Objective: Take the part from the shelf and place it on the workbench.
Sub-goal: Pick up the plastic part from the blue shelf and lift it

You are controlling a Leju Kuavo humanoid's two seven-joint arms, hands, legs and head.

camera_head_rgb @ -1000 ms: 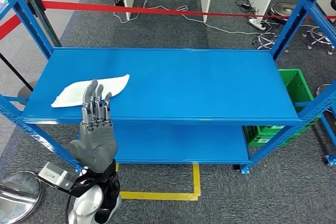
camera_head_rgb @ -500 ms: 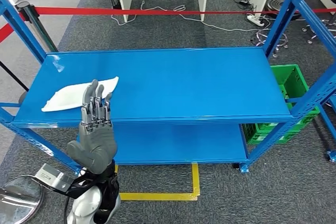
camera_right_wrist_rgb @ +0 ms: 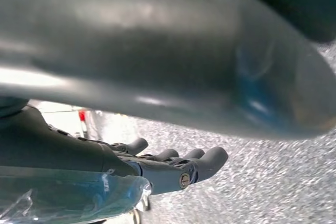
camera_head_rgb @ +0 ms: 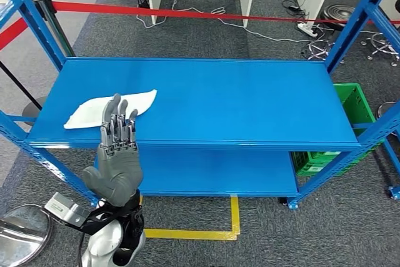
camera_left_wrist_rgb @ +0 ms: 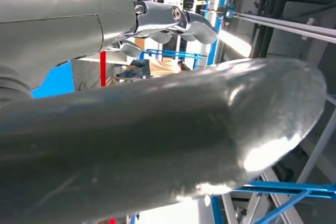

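Blue steel shelf (camera_head_rgb: 202, 101) with two levels, seen from above in the head view; its upright posts rise at the corners. A flat white part (camera_head_rgb: 110, 108) lies on the top level near the left end, well apart from the bare right half of the same level.

Left hand (camera_head_rgb: 116, 154): raised in front of the shelf's front edge, palm side towards the camera, fingers (camera_head_rgb: 119, 130) straight, slightly spread and pointing towards the shelf. It holds nothing. The fingertips overlap the near edge of the white part in the picture; whether they touch it cannot be told. In the left wrist view the thick grey thumb (camera_left_wrist_rgb: 166, 145) crosses most of the frame, with the metal fingertips above it and blue shelf posts behind.

Right hand (camera_right_wrist_rgb: 158, 169): seen in the right wrist view with fingers extended side by side over speckled grey carpet, nothing between them.

Surroundings, head view: grey carpet floor (camera_head_rgb: 207, 35); a red barrier tape (camera_head_rgb: 189, 12) stretched behind the shelf; white cables (camera_head_rgb: 245, 26) trailing on the floor beyond it; a green crate (camera_head_rgb: 347, 104) beside the shelf's right end at floor level; a yellow tape outline (camera_head_rgb: 233, 220) on the floor in front of the lower level; a round metal base (camera_head_rgb: 21, 232) at the lower left.
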